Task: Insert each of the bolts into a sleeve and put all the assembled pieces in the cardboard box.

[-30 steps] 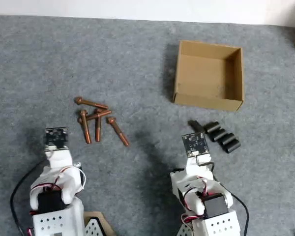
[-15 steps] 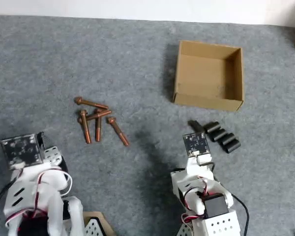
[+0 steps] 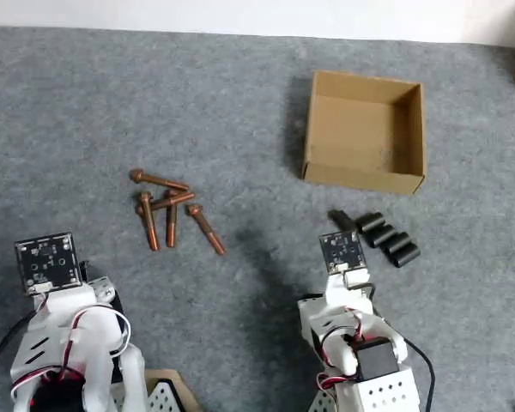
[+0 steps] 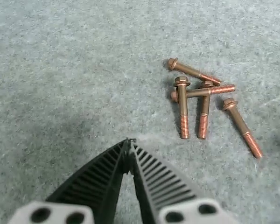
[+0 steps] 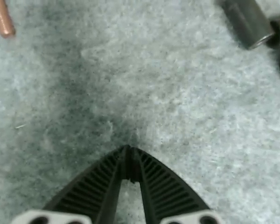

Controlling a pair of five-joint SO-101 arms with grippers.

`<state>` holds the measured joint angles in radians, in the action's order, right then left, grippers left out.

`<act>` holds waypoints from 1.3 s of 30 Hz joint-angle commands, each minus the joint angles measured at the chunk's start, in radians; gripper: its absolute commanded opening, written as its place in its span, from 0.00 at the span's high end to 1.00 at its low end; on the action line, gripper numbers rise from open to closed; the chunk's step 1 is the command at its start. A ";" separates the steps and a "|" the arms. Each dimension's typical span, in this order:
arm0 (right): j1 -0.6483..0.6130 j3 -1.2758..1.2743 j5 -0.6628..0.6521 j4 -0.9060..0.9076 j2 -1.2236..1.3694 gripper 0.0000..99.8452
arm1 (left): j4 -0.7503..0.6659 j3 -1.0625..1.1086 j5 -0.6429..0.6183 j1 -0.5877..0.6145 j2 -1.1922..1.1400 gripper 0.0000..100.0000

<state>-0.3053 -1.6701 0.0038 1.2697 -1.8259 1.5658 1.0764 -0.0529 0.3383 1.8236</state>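
Five bolts (image 3: pixel 172 210) lie flat on the worktop (image 3: pixel 240 112) beyond the closed, empty left gripper (image 4: pixel 129 142). Three have heads pointing away from it, two lie crosswise. The right gripper (image 5: pixel 128 149), likewise closed and empty, sits near the sleeves (image 3: pixel 386 239).

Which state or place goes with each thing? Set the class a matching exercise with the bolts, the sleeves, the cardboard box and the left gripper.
Things
1. bolts
2. sleeves
3. cardboard box
4. left gripper

States and places
A. shut, holding nothing
B. black, lying in a row just in front of the box
C. copper-coloured, in a loose cluster, two of them crossing
D. open on top, nothing seen inside

Right pairs: 1-C, 2-B, 3-D, 4-A
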 commanded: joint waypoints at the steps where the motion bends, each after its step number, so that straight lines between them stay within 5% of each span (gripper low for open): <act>1: 0.013 -0.105 0.009 -0.022 -0.010 0.99 | 0.002 -0.019 -0.011 0.013 0.002 0.99; 15: 0.012 -0.105 0.009 -0.022 -0.010 0.99 | 0.002 0.013 -0.009 0.013 0.002 0.99; 20: 0.012 -0.105 0.009 -0.022 -0.010 0.99 | 0.002 0.110 -0.006 0.101 -0.035 0.99; 29: 0.012 -0.105 0.009 -0.022 -0.010 0.99 | -0.138 0.002 -0.006 0.105 -0.575 0.99; 39: 0.012 -0.105 0.009 -0.022 -0.010 0.99 | -0.437 -0.186 -0.009 -0.018 -1.133 0.99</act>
<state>-0.3053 -1.6701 0.0038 1.2697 -1.8259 1.1930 0.9613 -0.0560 0.3782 0.7879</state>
